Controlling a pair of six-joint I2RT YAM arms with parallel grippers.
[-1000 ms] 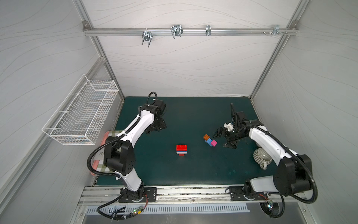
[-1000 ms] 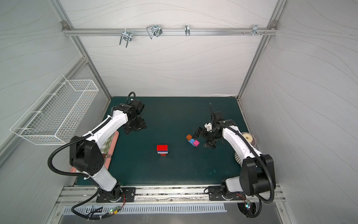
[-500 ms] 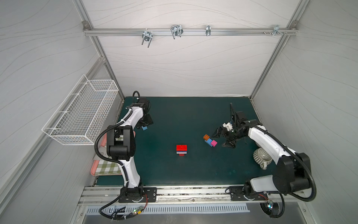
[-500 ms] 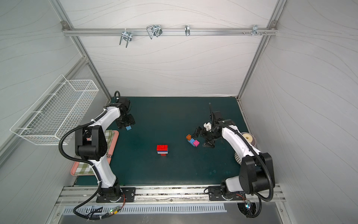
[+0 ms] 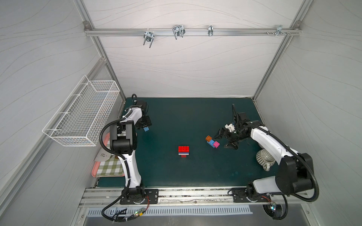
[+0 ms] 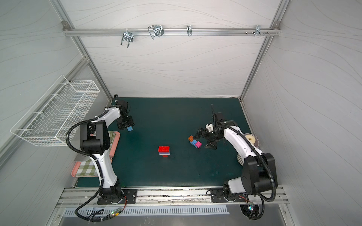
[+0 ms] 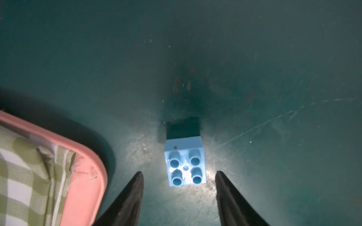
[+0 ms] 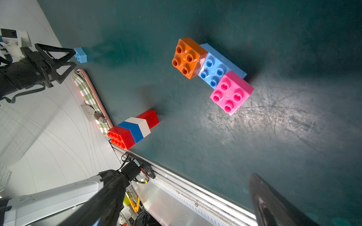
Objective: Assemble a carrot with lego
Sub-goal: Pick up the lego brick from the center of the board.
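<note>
the half-built carrot [image 5: 183, 151] stands near the middle of the green counter [image 5: 176, 113] with no pincer touching it: a wide red brick on top with its studs up, then a blue layer, a white layer and a narrower red brick at the base

on the left arm's side of the carrot and further back, well apart from it, a small light blue brick [image 7: 185, 166] sits studs up on the counter. the left pincer [image 7: 178, 173] is lowered over this brick with its jaws apart, one dark tip on each side. the left wrist view shows bare counter between each tip and the brick, so it grips nothing

also on that side of the carrot, at the counter's edge, lies a pink tray [image 5: 94, 168] with a green checked cloth in it

on the right arm's side of the carrot, a little further back, three joined bricks lie together — an orange brick [image 8: 188, 57] and a pink brick [image 8: 231, 92] at the two ends of a longer blue brick [image 8: 215, 68], with four blue studs bare between them. the right pincer [image 5: 223, 140] is just beyond this cluster as seen from the carrot, jaws spread wide and empty, clear of the bricks. a ribbed cup [image 5: 264, 158] lies further out from the carrot, partly under the right arm
</note>
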